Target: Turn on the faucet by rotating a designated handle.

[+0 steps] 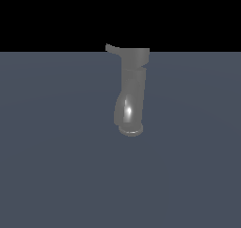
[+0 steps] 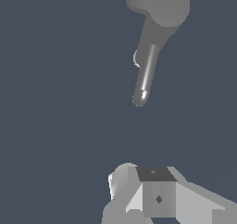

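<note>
Because the handle (image 1: pixel 111 48) is only a thin stub jutting from the cap toward the exterior view's left, the likely failure is the end effector (image 2: pixel 139 190) striking the faucet (image 1: pixel 132 93) body or cap instead, or slipping off the stub before it rotates. The faucet stands alone mid-surface on the flat grey counter (image 1: pixel 47 166). In the wrist view the end effector sits well apart from it; whether its fingers are spread or closed I cannot tell. Nothing stands between.
</note>
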{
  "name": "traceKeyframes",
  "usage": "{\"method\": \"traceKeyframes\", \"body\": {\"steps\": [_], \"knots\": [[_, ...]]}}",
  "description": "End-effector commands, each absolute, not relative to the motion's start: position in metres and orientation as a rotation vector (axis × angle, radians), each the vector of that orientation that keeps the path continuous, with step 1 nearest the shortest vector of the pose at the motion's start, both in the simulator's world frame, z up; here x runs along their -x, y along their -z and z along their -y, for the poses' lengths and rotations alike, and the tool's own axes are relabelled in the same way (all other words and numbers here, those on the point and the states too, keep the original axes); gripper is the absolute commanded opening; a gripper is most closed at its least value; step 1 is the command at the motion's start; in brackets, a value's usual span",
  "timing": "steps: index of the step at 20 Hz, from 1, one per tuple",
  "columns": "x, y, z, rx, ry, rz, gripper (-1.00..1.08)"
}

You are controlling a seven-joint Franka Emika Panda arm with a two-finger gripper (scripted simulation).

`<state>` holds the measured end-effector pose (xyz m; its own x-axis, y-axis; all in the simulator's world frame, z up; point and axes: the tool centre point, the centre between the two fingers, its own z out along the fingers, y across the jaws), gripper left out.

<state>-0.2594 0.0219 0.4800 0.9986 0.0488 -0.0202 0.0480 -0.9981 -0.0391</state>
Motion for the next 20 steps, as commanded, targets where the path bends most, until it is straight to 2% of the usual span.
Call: {"method": "traceKeyframes", "body": {"steps": [1,11,20], "knots": [[0.259,-0.48,-0.022,3.102,-0.033,0.075,-1.0],[0.252,-0.474,-0.031,3.103,-0.032,-0.016,-1.0],[0.231,-0.458,-0.053,3.094,-0.031,-0.257,-1.0]]}}
